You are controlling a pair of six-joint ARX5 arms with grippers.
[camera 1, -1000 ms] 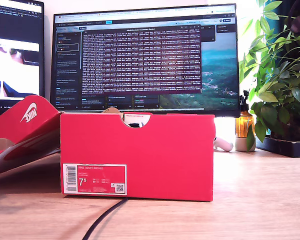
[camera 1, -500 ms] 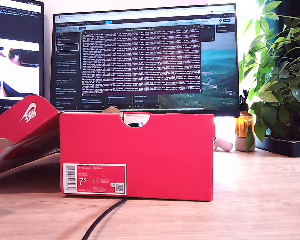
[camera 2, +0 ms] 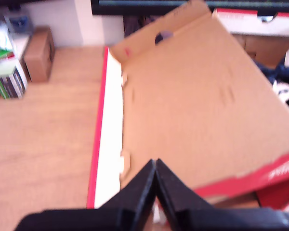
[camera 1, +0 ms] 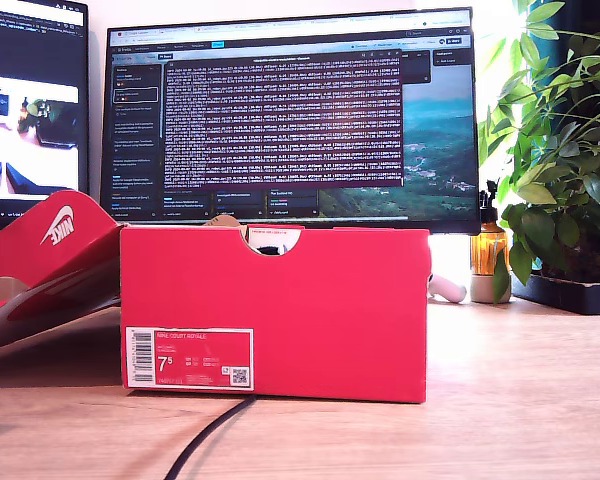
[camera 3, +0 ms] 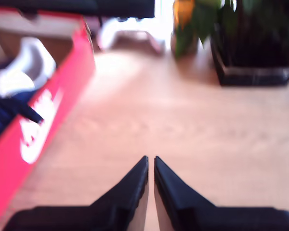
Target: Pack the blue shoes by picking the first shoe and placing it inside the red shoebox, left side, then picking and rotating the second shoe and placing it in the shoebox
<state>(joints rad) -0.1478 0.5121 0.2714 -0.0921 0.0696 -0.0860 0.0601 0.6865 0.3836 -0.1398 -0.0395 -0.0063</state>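
My first gripper (camera 2: 155, 166) had its jaws pressed together with nothing in them, and it hung over the open lid (camera 2: 192, 96) of the red shoebox (camera 1: 273, 310). My second gripper (camera 3: 151, 163) also had its jaws almost touching and held nothing, above the bare table (camera 3: 202, 130) just beside the box's long red wall. The blue shoes (camera 3: 5, 103) showed inside the box as dark blue and white shapes, but they were too blurry to tell how they lay or if both were flat. I think a shoe could be sitting crooked or poking up, and then the lid might not close; an arm swinging low could also bump the lid or push the box. Only the two wrist views showed the shoes and the grippers. The exterior view showed just the front wall with its white label (camera 1: 189, 358), the lid on the exterior view's left, and farther back the screens (camera 1: 290, 115) and the plant (camera 1: 560, 150).
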